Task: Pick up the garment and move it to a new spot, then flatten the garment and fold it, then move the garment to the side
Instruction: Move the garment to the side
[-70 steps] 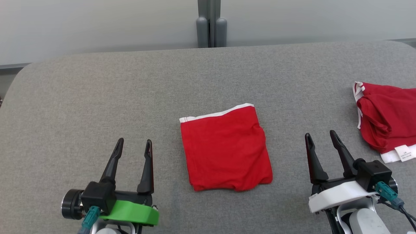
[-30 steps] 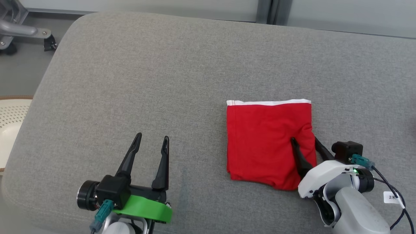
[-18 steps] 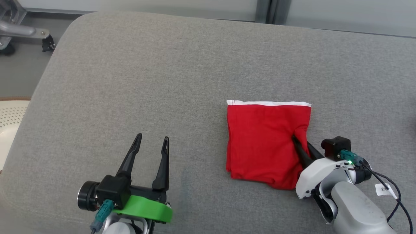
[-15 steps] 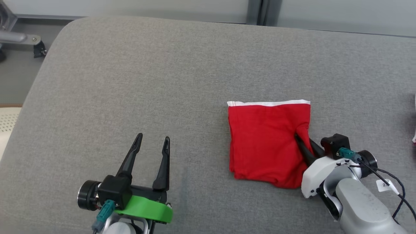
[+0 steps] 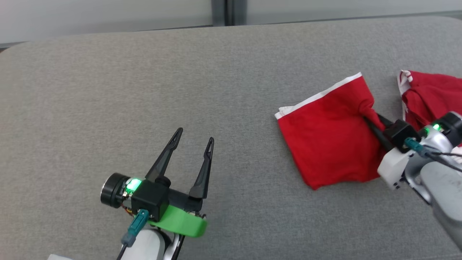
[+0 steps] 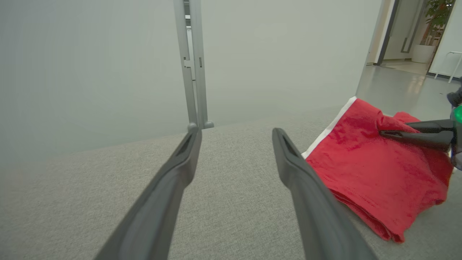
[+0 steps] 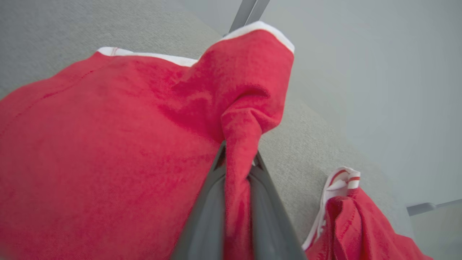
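The folded red garment (image 5: pixel 330 141) with a white band lies on the grey cushion (image 5: pixel 144 90) at the right. My right gripper (image 5: pixel 368 117) is shut on a pinch of its right edge, the cloth bunched between the fingers (image 7: pixel 211 202). The same garment (image 6: pixel 375 169) appears at the right of the left wrist view, and fills the left of the right wrist view as the garment (image 7: pixel 108 144). My left gripper (image 5: pixel 193 135) stands open over bare cushion at the lower left, well apart from the cloth, its fingers (image 6: pixel 173 180) holding nothing.
A second crumpled red garment (image 5: pixel 429 95) with white trim lies just right of the held one, also seen as the crumpled garment (image 7: pixel 346 224). A pale wall and a grey post (image 5: pixel 218 12) stand behind the cushion. Bare cushion stretches across the left and middle.
My right gripper has closed on the garment's right edge and dragged it right, toward the crumpled garment, turning and bunching it. The camera has also swung right. The left gripper stays open.
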